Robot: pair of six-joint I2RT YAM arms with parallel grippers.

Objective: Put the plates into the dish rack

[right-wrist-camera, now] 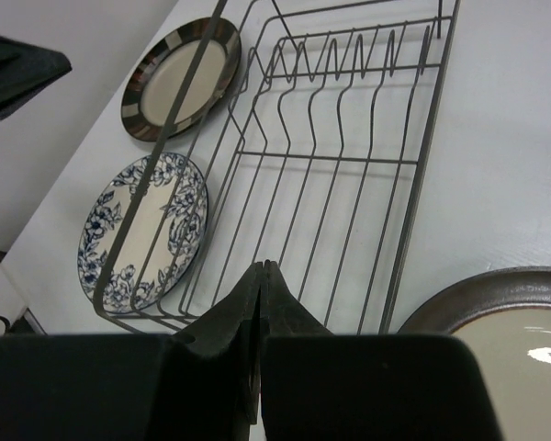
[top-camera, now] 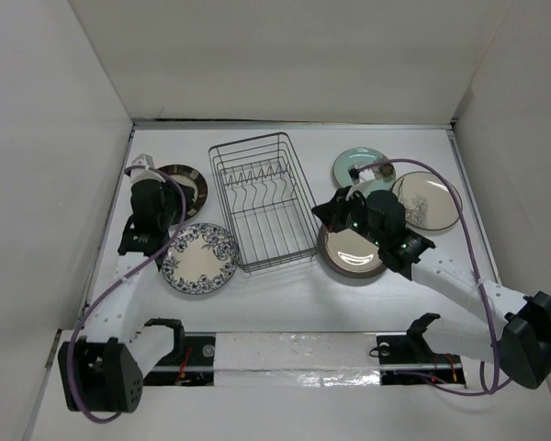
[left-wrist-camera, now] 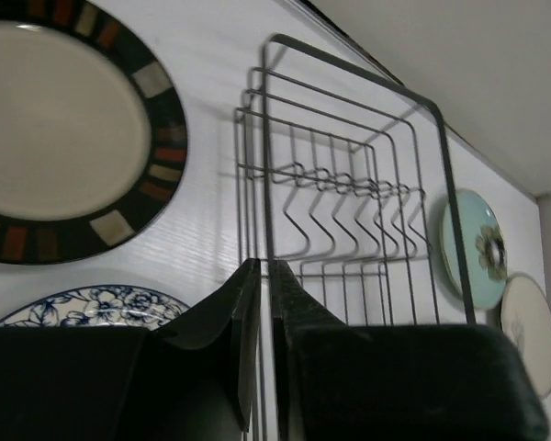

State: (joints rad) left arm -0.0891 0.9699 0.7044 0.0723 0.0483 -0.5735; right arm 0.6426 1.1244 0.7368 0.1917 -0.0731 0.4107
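The dark wire dish rack (top-camera: pixel 262 200) stands mid-table with nothing in it, its tines at the far end. A cream plate with a dark rim of coloured blocks (top-camera: pixel 185 184) and the blue-and-white floral plate (top-camera: pixel 200 259) lie left of it. The brown-rimmed cream plate (top-camera: pixel 352 253), the pale teal plate (top-camera: pixel 363 167) and the cream branch plate (top-camera: pixel 429 200) lie to its right. My left gripper (top-camera: pixel 165 213) hangs between the two left plates, shut and empty, only a thin slit between the jaws (left-wrist-camera: pixel 264 265). My right gripper (top-camera: pixel 326 213) is shut and empty over the rack's right rim (right-wrist-camera: pixel 262 265).
White walls close in the table on the left, back and right. The left wrist view shows the rack (left-wrist-camera: pixel 266 138) ahead, with the teal plate (left-wrist-camera: pixel 473 248) beyond it. The right wrist view shows the rack floor below and the brown-rimmed plate (right-wrist-camera: pixel 496 322) at lower right.
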